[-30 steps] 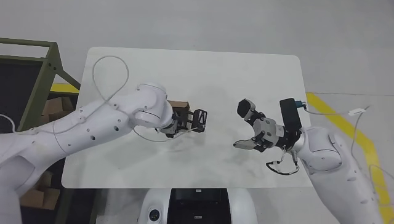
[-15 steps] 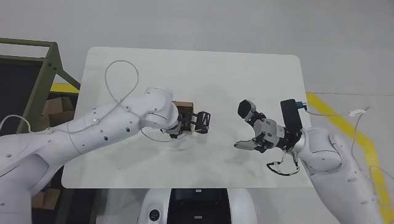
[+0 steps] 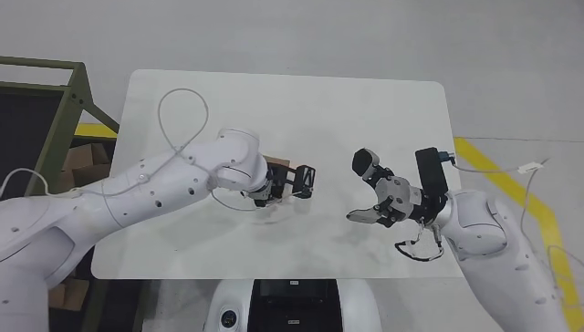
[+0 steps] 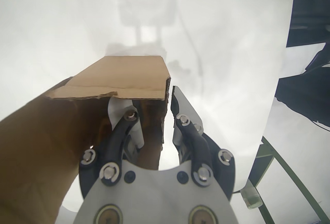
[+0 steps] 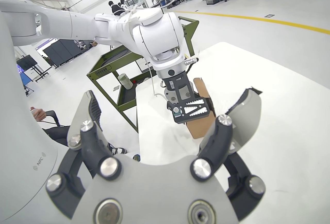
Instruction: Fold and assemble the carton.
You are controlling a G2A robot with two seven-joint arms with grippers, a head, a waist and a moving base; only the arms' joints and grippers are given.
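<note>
The carton [image 3: 276,164], one wall between the fingers of the part-open left hand [image 3: 301,182], has been carried nearer the middle of the worktop [image 3: 365,113] and the wide-spread, empty right hand [image 3: 363,189], presumably so that two-handed folding can be begun.

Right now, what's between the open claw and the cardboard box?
In the top view, a bare stretch of table lies between the open right gripper and the left gripper, which is part open around the carton wall.

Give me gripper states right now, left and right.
Left gripper: part open around the carton wall, one finger inside, one outside.
Right gripper: open, holding nothing.
</note>
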